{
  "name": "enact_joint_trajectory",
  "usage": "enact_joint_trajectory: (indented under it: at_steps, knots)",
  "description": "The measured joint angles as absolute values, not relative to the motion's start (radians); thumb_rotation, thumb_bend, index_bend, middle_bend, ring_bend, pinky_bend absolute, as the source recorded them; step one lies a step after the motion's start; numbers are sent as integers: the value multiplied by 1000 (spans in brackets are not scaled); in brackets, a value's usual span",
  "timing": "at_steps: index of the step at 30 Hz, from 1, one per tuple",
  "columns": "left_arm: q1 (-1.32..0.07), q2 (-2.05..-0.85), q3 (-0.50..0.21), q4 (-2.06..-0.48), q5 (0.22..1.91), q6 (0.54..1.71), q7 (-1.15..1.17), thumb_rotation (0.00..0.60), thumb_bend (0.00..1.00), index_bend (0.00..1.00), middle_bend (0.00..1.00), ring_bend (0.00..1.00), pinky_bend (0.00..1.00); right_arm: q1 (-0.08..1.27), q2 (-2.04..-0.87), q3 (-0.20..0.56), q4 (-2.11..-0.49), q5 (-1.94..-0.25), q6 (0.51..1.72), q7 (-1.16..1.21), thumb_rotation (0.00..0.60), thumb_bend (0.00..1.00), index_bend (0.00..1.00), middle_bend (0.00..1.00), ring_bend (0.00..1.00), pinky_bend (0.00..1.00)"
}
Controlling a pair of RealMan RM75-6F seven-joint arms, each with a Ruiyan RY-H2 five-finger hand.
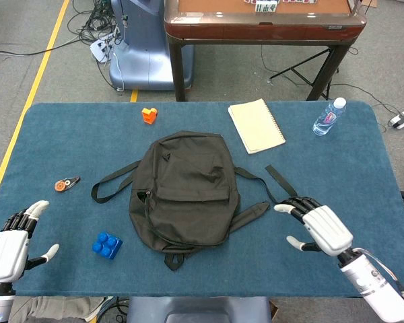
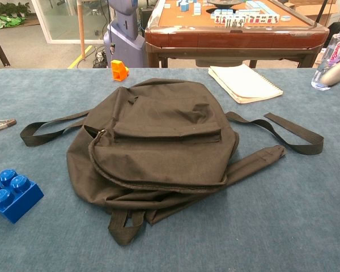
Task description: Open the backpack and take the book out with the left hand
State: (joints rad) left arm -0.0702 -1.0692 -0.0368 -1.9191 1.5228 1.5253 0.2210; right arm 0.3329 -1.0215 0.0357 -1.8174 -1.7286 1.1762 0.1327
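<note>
A black backpack (image 1: 185,190) lies flat in the middle of the blue table, unzipped, its straps (image 1: 281,186) spread to both sides; the chest view shows it close up (image 2: 158,139). No book shows inside it. My left hand (image 1: 10,243) hovers at the table's near left corner, fingers apart, holding nothing. My right hand (image 1: 318,227) is over the table to the right of the bag's lower strap, fingers spread and empty. In the chest view only a blurred finger (image 2: 337,71) enters at the right edge.
A spiral notebook (image 1: 256,125) and a water bottle (image 1: 328,117) lie at the back right. An orange block (image 1: 148,115) sits behind the bag, a blue brick (image 1: 107,245) at the near left, and a small orange-black tool (image 1: 66,183) at the left.
</note>
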Motion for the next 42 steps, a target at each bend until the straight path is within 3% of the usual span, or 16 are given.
enact_joint_trajectory:
  at_steps: [8,20,33,42]
  knots:
    - [-58,-1060,-26,-1918,1526,1531,213,600,223,137,141,159,161,482,-1155,78,-1829,-1677,1010,123,600,159,226,212,158,197]
    - [-53,-1051,-24,-1913,1521,1530,210,600,223,137,141,159,161,614,-1418,108,-1753,-1539,855,-19,600,77,213,174,115,196]
    - [-52,-1056,-23,-1887,1503,1518,195,600,223,137,141,159,161,703,-1627,130,-1610,-1407,803,-158,600,73,211,164,113,197]
    - [-50,-1057,-26,-1868,1494,1517,179,600,224,137,141,159,161,756,-1712,180,-1504,-1331,800,-176,600,182,211,163,113,197]
